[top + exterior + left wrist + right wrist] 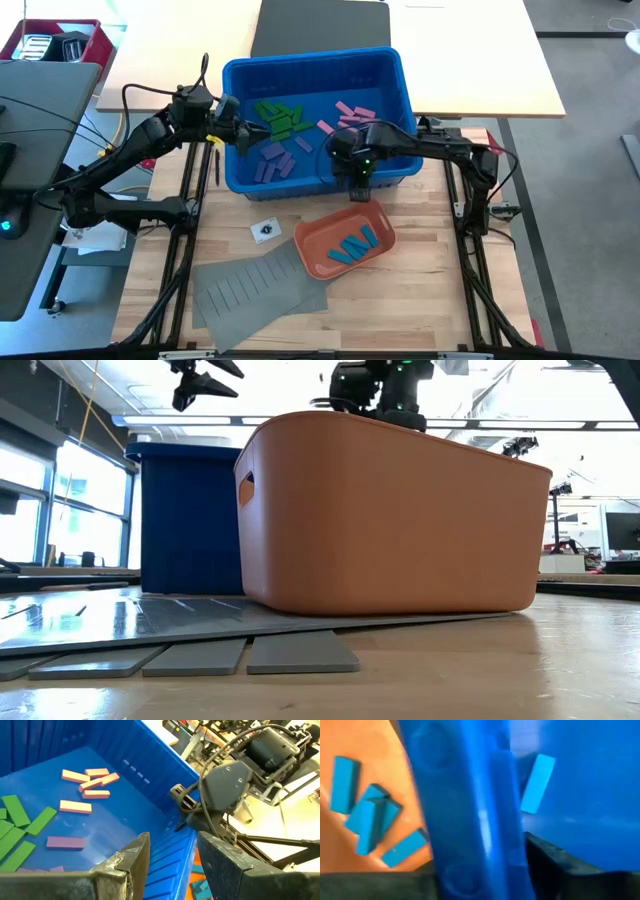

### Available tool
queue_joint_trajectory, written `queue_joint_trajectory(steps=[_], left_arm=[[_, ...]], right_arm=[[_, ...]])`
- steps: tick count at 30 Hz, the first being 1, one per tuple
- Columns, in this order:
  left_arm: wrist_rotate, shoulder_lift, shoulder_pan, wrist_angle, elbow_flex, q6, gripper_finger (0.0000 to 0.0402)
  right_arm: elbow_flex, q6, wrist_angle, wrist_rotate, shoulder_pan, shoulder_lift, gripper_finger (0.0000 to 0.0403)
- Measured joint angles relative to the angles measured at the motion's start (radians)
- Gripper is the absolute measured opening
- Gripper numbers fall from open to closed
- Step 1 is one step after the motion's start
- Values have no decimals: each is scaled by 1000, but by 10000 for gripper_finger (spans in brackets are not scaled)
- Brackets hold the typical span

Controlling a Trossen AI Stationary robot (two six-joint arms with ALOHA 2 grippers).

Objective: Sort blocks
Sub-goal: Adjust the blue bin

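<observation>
We start with the blocks: green blocks, pink blocks and purple blocks lie loose on the floor of the blue bin, roughly grouped by colour but unsorted. A handful of blue blocks already sits in the orange tray just in front of the bin. In the right wrist view we also see 1 blue block inside the bin, near its front wall; whether it lies flat, leans or is falling we cannot tell, since the view is blurred.

We judge the blue colour mostly moved across and the other 3 colours not yet begun, so most of the sorting is left.

Our right gripper hangs over the bin's front rim, between bin and tray. Its fingers straddle that wall in the wrist view, partly open and closing, and we cannot tell whether they carry anything. Our left gripper hovers at the bin's left side, fingers parted about halfway and empty.

The grey slotted sheet lies on the table beside the tray.
</observation>
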Motion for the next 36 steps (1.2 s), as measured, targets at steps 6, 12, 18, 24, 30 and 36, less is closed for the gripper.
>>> queue_joint_trajectory(steps=[6,12,18,24,30,36], left_arm=[[-2,0,0,1,0,-23,158],[-3,0,0,17,0,-34,158],[-3,0,0,71,0,-51,158],[-2,0,0,76,0,-51,158],[-2,0,0,75,0,-51,158],[-2,0,0,75,0,-52,158]], right_arm=[[117,-85,-67,89,14,-3,64],[304,-98,-175,41,-24,3,59],[401,-149,-257,0,-84,5,59],[434,-169,-281,6,-96,5,59],[463,-187,-298,8,-99,5,59],[463,-189,-310,22,-100,5,59]])
